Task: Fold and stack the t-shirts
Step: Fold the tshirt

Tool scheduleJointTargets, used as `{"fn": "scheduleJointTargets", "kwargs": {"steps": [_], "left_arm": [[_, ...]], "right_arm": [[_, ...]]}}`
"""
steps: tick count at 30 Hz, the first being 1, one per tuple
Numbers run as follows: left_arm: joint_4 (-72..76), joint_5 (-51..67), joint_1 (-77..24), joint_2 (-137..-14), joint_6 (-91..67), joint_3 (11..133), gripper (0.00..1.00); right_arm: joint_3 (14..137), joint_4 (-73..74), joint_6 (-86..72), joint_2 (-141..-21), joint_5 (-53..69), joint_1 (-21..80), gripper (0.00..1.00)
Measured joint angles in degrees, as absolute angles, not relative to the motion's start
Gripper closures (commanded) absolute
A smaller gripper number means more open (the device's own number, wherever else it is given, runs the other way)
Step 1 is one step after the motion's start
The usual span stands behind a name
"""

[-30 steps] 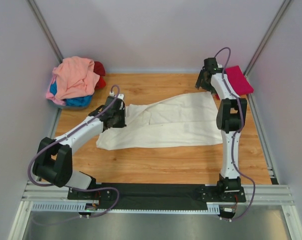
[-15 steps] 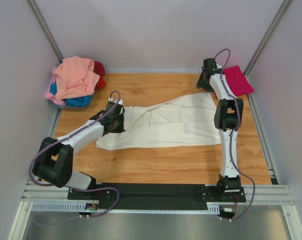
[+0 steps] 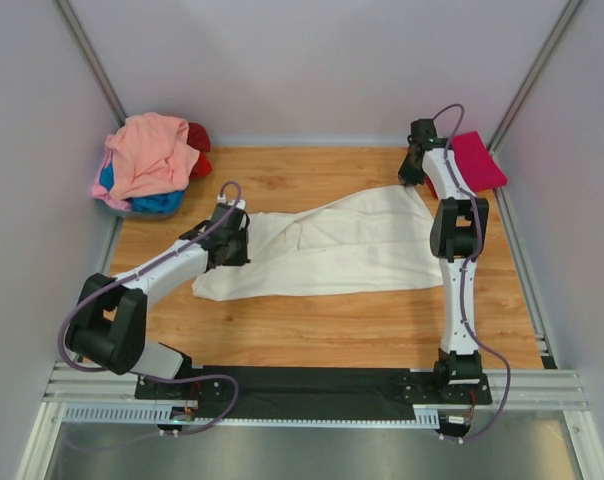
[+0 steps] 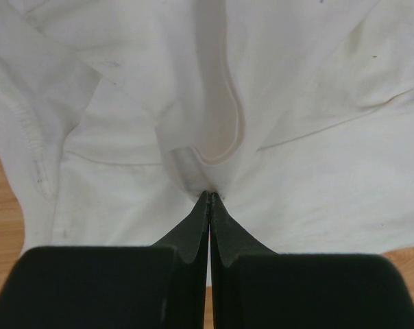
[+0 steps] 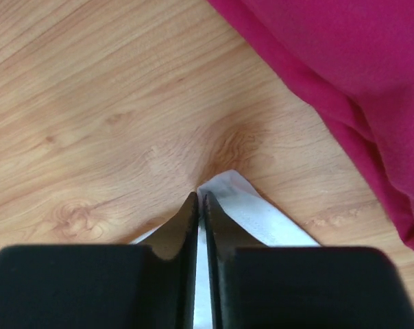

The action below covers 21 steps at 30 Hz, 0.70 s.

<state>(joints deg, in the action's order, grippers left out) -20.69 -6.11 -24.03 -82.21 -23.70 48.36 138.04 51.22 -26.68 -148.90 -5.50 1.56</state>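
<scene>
Salmon-pink cloth t-shirt (image 3: 147, 152): tops heap with blue t-shirt (image 3: 157, 202) and red t-shirt (image 3: 199, 150), far-left corner.
Left gripper (image 4: 209, 197): pinching fold at left end of cream-white cloth t-shirt (image 3: 352, 245), stretched across wooden table (image 3: 312, 330).
Right gripper (image 5: 199, 199): pinching its far-right corner.
Magenta cloth t-shirt (image 3: 477, 160): folded, far-right corner.

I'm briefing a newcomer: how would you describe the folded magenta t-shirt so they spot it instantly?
Go to the far right corner of the wooden tabletop. Beside the right claw lies the flat magenta cloth t-shirt. Unlike the crumpled heap of shirts far left, it is alone and neatly folded.
</scene>
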Motion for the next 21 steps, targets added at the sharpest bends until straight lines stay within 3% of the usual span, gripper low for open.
{"fn": "scheduleJointTargets", "kwargs": {"steps": [1, 12, 21], "left_arm": [[-20.7, -6.1, -24.0, -82.3, -23.7, 48.4, 1.00], [-22.4, -6.6, -24.0, -83.0, -23.7, 50.7, 1.00], [-25.7, -11.3, -24.0, -83.0, -23.7, 59.7, 1.00]], "right_arm": [[138.0, 51.3, -26.7, -148.9, -5.4, 1.6, 1.00], [133.3, 48.6, -26.4, -146.4, -4.4, 1.4, 1.00], [122.0, 47.1, -24.6, -135.3, -2.5, 1.4, 1.00]]}}
